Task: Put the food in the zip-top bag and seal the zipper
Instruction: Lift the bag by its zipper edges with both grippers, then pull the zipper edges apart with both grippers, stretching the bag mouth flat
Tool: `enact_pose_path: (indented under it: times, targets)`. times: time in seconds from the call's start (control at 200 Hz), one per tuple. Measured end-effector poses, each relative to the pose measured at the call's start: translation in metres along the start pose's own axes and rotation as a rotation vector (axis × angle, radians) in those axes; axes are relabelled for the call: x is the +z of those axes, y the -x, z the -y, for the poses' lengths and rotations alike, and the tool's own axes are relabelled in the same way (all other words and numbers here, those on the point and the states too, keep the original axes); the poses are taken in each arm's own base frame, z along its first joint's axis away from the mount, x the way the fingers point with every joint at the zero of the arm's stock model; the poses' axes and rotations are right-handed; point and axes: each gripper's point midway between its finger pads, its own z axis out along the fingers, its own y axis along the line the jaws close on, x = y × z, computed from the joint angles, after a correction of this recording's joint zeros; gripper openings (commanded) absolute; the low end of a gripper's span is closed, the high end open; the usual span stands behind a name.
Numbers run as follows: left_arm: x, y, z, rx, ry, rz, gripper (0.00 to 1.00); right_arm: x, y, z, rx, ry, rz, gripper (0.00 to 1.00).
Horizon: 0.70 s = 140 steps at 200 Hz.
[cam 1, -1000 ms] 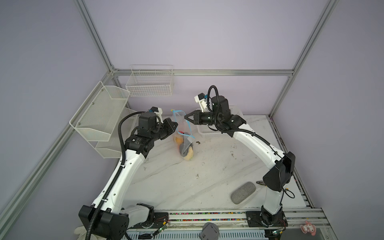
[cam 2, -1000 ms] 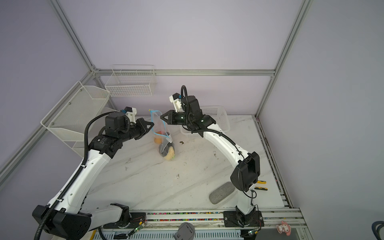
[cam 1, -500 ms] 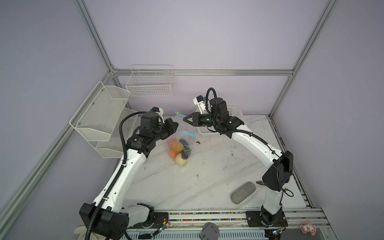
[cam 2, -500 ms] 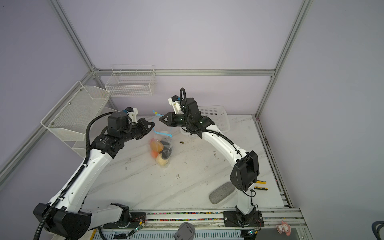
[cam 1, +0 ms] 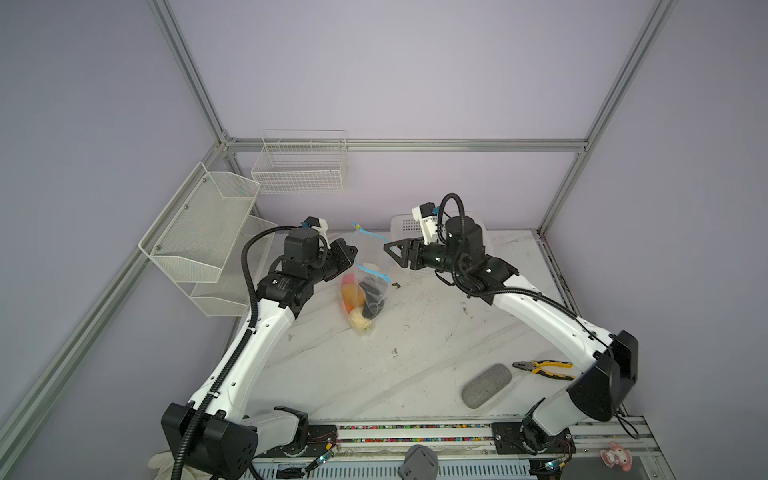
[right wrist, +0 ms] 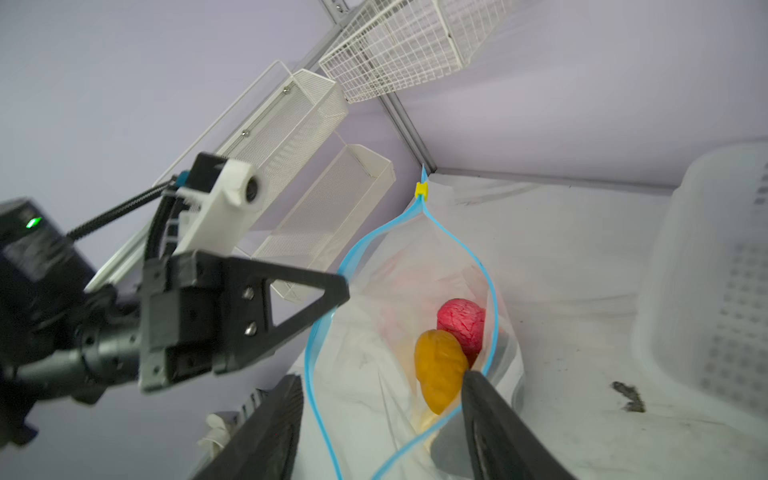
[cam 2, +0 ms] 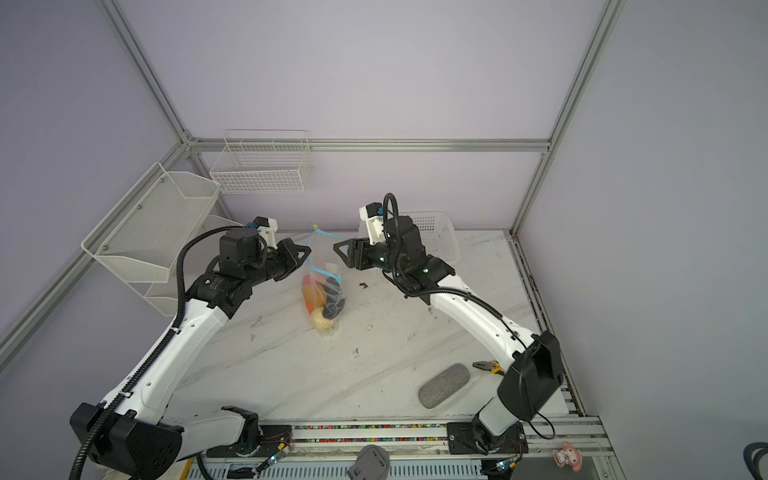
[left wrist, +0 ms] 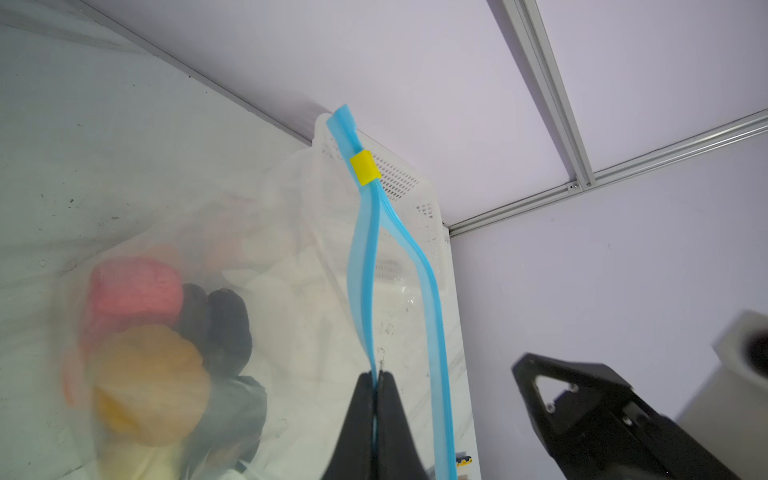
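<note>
Blue zipper strip (cam 1: pixel 377 273) on the clear plastic bag (cam 1: pixel 365 299) runs up the frame's middle; left gripper (left wrist: pixel 377 376) squeezes it tight. Right gripper (cam 1: pixel 391 254), jaws spread, probably empty, sits just right.

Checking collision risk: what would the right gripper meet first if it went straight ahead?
Likely the zipper of the zip-top bag, close beside the right gripper; beyond it the left gripper. Depth unclear.
</note>
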Motion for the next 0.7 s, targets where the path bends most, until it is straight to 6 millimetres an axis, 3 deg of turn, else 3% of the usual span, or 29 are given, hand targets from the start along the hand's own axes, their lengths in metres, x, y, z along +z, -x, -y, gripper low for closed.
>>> enact_pose_path:
  times: [0.08,0.155,0.29,0.425,0.605,0.7]
  targets:
    - [0.002,-0.002,-0.002,0.0,0.001,-0.001,0.0,-0.022,-0.008,-0.017,-0.082,0.048,0.081,0.74]
    - [0.003,-0.002,-0.004,0.0,0.0,0.0,0.0,-0.031,-0.021,-0.025,-0.143,0.088,0.134,0.7]
    - [0.005,-0.003,-0.005,0.0,-0.002,0.003,0.0,-0.027,-0.058,-0.016,-0.238,0.108,0.174,0.61]
    - [0.005,-0.003,-0.006,0.0,-0.003,0.003,0.0,-0.022,-0.095,-0.009,-0.327,0.106,0.181,0.59]
    - [0.005,-0.002,-0.004,0.002,-0.008,0.007,0.0,-0.012,-0.093,-0.02,-0.376,0.125,0.266,0.59]
    - [0.005,-0.002,-0.004,0.002,-0.008,0.007,0.0,-0.005,-0.093,-0.019,-0.386,0.113,0.299,0.52]
